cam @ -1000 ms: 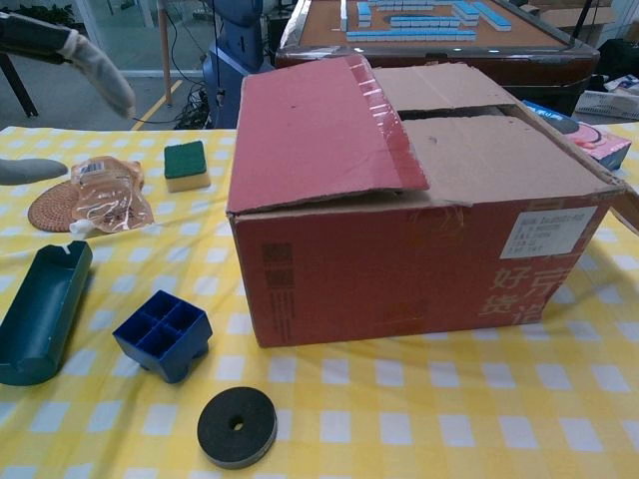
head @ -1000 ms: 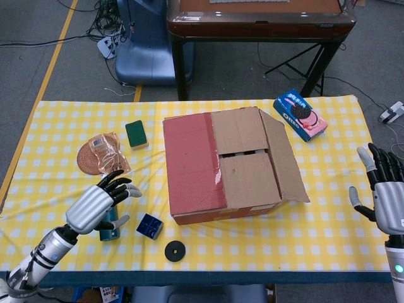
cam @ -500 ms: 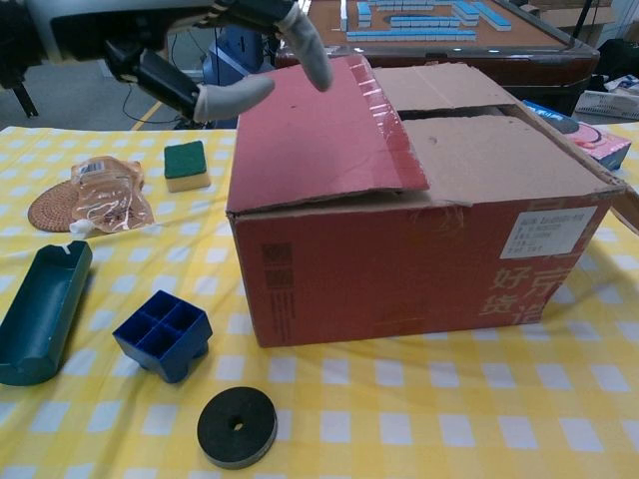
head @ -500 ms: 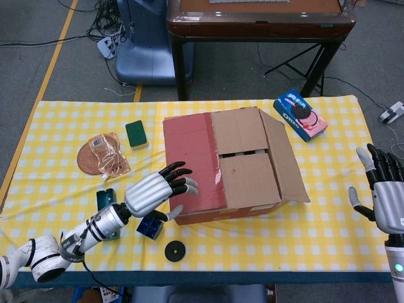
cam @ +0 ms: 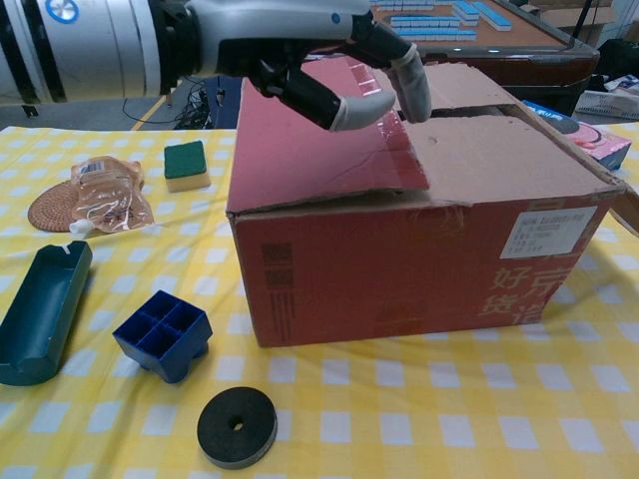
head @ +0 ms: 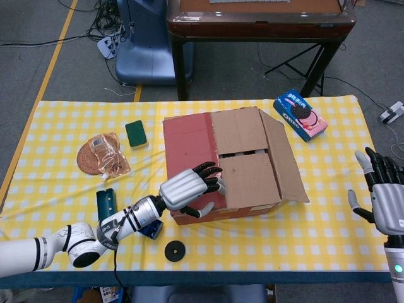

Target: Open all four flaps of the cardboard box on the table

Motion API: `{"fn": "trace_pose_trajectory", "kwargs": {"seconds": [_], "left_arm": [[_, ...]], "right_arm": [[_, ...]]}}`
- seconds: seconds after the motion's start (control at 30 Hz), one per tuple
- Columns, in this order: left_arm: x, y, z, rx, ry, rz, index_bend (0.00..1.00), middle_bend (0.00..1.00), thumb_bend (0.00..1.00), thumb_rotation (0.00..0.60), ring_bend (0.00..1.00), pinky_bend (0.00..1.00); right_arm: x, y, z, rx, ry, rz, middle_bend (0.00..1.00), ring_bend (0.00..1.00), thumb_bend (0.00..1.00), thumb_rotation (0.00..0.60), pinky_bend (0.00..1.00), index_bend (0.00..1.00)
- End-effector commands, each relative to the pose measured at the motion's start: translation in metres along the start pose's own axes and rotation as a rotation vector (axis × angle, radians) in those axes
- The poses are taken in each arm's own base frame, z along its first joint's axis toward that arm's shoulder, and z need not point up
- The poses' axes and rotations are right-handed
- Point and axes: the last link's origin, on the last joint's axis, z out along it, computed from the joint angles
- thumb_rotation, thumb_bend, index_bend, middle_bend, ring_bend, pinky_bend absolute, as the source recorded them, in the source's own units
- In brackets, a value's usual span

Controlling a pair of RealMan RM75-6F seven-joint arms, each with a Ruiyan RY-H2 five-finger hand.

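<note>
The cardboard box sits in the middle of the tabletop, with its red flap lying flat over the left of the top, two brown inner flaps nearly closed with a narrow gap between them, and the right flap sloping down outward past the box's right wall. The step in hand looks like the first reach for the red flap. The next move calls for hooking fingertips under its free edge, by the tape, and swinging it up and out leftward. The left hand hangs over that flap, fingers spread and lightly curled, holding nothing; contact cannot be told. The right hand is off the tabletop's right edge, fingers apart, empty.
</note>
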Motion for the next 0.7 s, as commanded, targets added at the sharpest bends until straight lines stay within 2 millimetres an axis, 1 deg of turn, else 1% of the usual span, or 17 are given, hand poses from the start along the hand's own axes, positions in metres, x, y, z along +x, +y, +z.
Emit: {"fn": "trace_pose_trajectory", "kwargs": {"seconds": [0.03, 0.13, 0.23, 0.43, 0.57, 0.7], "left_arm": [[-0.003, 0.004, 0.019, 0.01, -0.017, 0.029, 0.37, 0.25, 0.57, 0.32, 0.07, 0.0], [-0.003, 0.007, 0.026, 0.024, -0.01, 0.022, 0.37, 0.25, 0.57, 0.319, 0.07, 0.0], [-0.003, 0.008, 0.03, 0.035, -0.012, 0.031, 0.37, 0.25, 0.57, 0.304, 0.07, 0.0], [-0.004, 0.006, 0.035, 0.055, -0.021, 0.113, 0.4, 0.26, 0.57, 0.267, 0.07, 0.0], [-0.005, 0.003, 0.036, 0.069, -0.015, 0.159, 0.43, 0.29, 0.57, 0.261, 0.07, 0.0], [-0.005, 0.0, 0.036, 0.079, -0.005, 0.197, 0.48, 0.35, 0.58, 0.261, 0.09, 0.0]], "right_arm": [[0.0, 0.002, -0.001, -0.007, -0.001, 0.0, 0.0, 0.0, 0.41, 0.6, 0.03, 0.0], [0.0, 0.004, -0.002, -0.013, -0.005, 0.001, 0.0, 0.0, 0.41, 0.6, 0.03, 0.0], [0.0, 0.006, -0.003, -0.017, -0.008, 0.001, 0.0, 0.0, 0.41, 0.6, 0.03, 0.0], [0.0, 0.008, -0.004, -0.02, -0.008, 0.006, 0.0, 0.0, 0.41, 0.6, 0.03, 0.0], [0.001, 0.009, -0.004, -0.022, -0.009, 0.008, 0.0, 0.0, 0.41, 0.6, 0.03, 0.0], [0.001, 0.009, -0.006, -0.024, -0.009, 0.008, 0.0, 0.0, 0.41, 0.6, 0.03, 0.0]]}}
